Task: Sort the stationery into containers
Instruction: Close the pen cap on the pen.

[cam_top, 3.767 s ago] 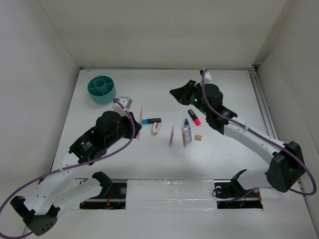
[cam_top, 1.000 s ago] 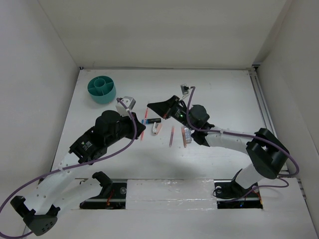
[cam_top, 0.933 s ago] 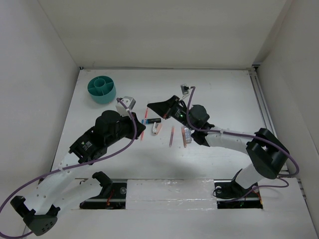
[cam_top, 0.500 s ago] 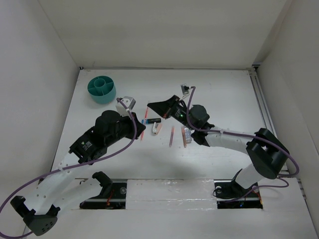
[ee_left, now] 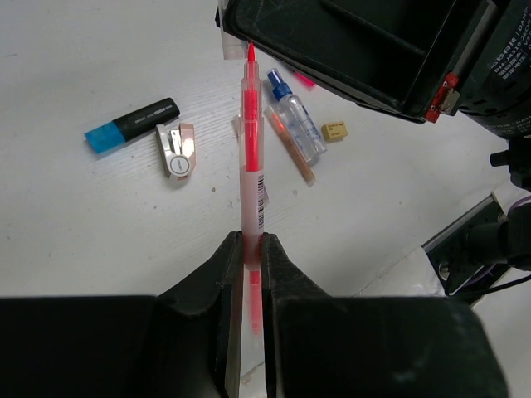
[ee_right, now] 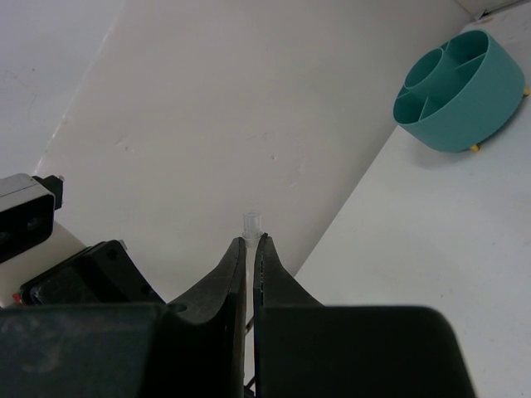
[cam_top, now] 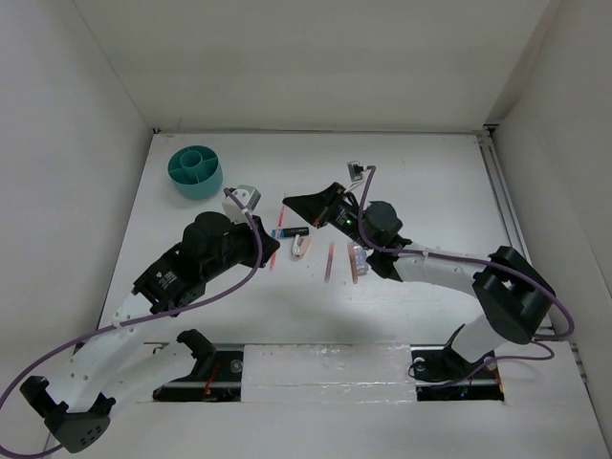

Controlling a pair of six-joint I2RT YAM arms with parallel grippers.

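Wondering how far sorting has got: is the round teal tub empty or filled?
Empty, it seems: the teal tub shows only bare compartments from above and from the right wrist; floors partly hidden.

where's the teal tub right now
In the top view the tub stands at the far left corner of the table, apart from and left of the blue-ended marker.
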